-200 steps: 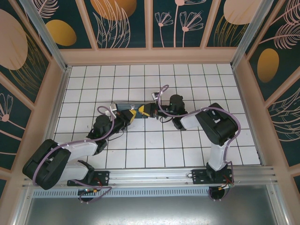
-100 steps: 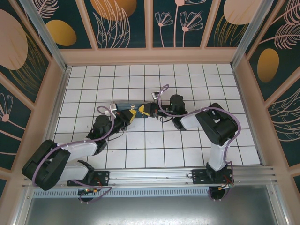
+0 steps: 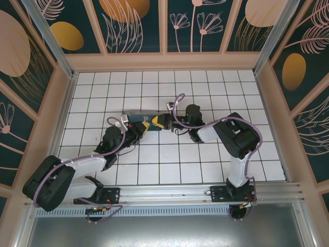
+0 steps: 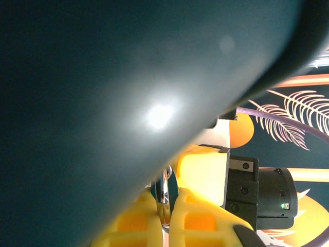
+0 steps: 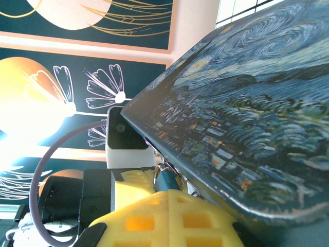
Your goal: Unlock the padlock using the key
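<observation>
At the middle of the table [image 3: 216,87], the left tool [image 3: 144,126], reaching in from the near left, and the right tool [image 3: 157,122], reaching in from the right, meet almost tip to tip. The box [image 3: 134,116] lies just behind them, its long side running left to right. From the right wrist, the padlock [image 5: 165,179] sits against the box's edge, between it and that tool's fingers [image 5: 154,216].

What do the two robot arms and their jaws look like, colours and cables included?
Both the left arm and the right arm have bulky black joint housings linked by white segments. A thin purple cable loops along each arm. The jaws are bright yellow plastic with a moulded grid of square recesses.
</observation>
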### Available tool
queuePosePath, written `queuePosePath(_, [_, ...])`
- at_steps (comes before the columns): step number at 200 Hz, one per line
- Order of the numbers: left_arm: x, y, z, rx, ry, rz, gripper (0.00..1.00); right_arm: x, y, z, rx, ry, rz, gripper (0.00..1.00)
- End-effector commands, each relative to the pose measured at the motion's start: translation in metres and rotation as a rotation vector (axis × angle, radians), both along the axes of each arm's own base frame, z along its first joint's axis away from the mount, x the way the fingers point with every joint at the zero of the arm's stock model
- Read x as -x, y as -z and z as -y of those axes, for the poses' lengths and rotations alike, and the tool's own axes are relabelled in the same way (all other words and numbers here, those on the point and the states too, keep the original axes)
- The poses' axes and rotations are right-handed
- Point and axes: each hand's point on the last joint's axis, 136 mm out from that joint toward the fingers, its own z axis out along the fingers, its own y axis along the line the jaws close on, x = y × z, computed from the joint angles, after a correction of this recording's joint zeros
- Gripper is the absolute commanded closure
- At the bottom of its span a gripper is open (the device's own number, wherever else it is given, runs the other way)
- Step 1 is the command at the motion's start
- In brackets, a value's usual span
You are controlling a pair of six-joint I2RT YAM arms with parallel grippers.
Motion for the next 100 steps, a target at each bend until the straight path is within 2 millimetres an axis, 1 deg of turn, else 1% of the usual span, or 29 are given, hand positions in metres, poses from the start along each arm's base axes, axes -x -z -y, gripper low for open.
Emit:
queuePosePath(1, [0.045, -0.037, 0.039, 0.089, 0.284, 0.125, 1.0, -0.019, 0.013, 0.008, 0.053, 0.12, 0.027, 1.0])
queuePosePath(27, [0.048, -0.045, 0.039, 0.127, 0.3, 0.162, 1.0, -0.014, 0.022, 0.012, 0.077, 0.11, 0.04, 1.0])
queuePosePath(39, [0.05, -0.05, 0.038, 0.153, 0.309, 0.182, 1.0, -0.013, 0.022, 0.014, 0.063, 0.11, 0.037, 1.0])
queuePosePath(64, [0.053, -0.059, 0.037, 0.196, 0.323, 0.211, 1.0, -0.01, 0.018, 0.017, 0.028, 0.11, 0.029, 1.0])
queuePosePath(100, [0.057, -0.077, 0.037, 0.244, 0.344, 0.256, 1.0, -0.009, 0.004, 0.017, -0.03, 0.111, 0.032, 1.0])
